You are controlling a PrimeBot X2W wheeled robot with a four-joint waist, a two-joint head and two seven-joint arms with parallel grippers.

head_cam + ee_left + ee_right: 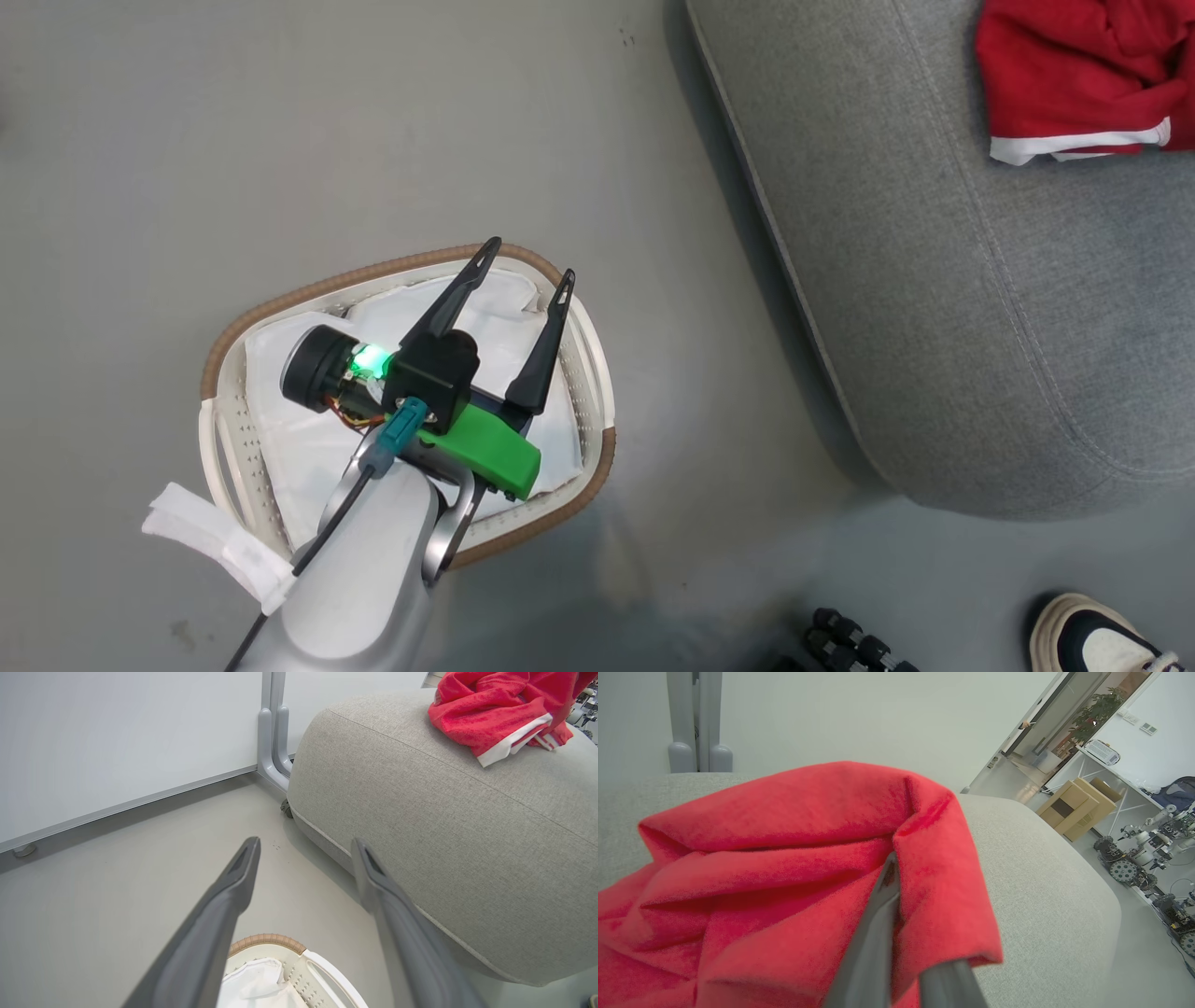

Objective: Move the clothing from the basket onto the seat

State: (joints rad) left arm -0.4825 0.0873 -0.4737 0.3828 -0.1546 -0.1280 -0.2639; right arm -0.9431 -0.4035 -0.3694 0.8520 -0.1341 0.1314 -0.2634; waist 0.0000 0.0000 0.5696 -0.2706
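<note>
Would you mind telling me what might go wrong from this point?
The right gripper looks shut on the red garment lying on the couch; pulling back before opening may drag it off. The open left gripper hovers over the basket, which holds a plain white cloth; it might grab that. A person's shoe is close; turning could bump it.

where there is room to pass

in the head view a wide strip of bare floor (653, 280) runs top to bottom between the basket (355, 277), lower left, and the seat (980, 280), right. the left gripper (529, 259), fingers apart, hangs over the basket's opening. the clothing (1074, 84) takes the seat's upper right corner; the rest of the cushion is free. a shoe (1092, 639) stands at lower right.
</note>
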